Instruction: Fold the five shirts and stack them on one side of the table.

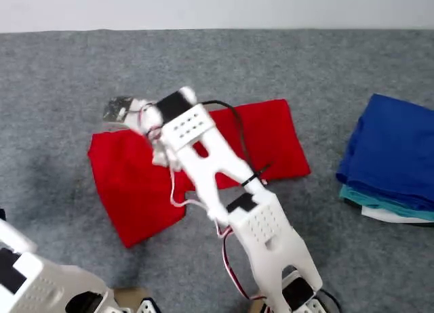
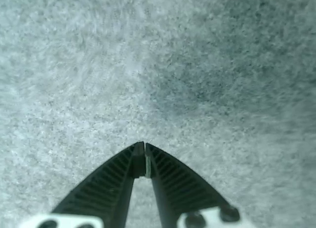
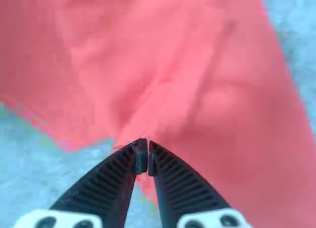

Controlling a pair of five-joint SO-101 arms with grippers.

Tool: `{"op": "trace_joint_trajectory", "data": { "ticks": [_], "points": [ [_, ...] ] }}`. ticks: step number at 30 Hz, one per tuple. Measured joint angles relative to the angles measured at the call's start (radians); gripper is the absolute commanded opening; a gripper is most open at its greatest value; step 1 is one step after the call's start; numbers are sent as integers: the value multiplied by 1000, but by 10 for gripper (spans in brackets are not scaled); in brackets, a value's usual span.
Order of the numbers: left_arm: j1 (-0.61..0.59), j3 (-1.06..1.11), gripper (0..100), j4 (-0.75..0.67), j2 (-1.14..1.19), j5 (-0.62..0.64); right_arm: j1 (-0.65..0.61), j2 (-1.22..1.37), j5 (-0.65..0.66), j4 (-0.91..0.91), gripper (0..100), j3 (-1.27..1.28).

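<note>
A red shirt [image 1: 135,184] lies partly folded on the grey felt table [image 1: 61,82], left of the middle. The right arm stretches over it, and my right gripper [image 1: 119,113] is over the shirt's middle. In the right wrist view the right gripper [image 3: 142,156] is shut, and the folds of the red shirt [image 3: 197,65] run together at its tips, so the cloth's edge looks pinched. My left gripper [image 2: 144,161] is shut on nothing above bare felt. The left arm's base [image 1: 34,279] stands at the near left corner.
At the right edge a folded blue shirt [image 1: 393,150] tops a stack, with a teal shirt [image 1: 380,199] and a white one [image 1: 393,216] under it. Bare felt stretches across the far side and the left of the table.
</note>
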Motion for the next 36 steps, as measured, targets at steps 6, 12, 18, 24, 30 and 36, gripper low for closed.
{"op": "trace_joint_trajectory", "data": {
  "ticks": [6, 12, 18, 24, 30, 36],
  "points": [
    [0, 0, 6, 0, 0, 2, -138, -157, -8, 0, 128, 264],
    [0, 0, 6, 0, 0, 3, -259, -175, -63, 0, 234, 361],
    [0, 0, 6, 0, 0, 3, -359, -126, -86, -2, 235, 361],
    [0, 0, 6, -9, 0, 5, -370, -25, -86, -52, 234, 361],
    [0, 0, 6, -11, 0, 5, -367, 46, -89, -100, 91, 353],
    [0, 0, 6, -15, 0, 5, -327, 60, -89, -123, 9, 342]
  ]
}}
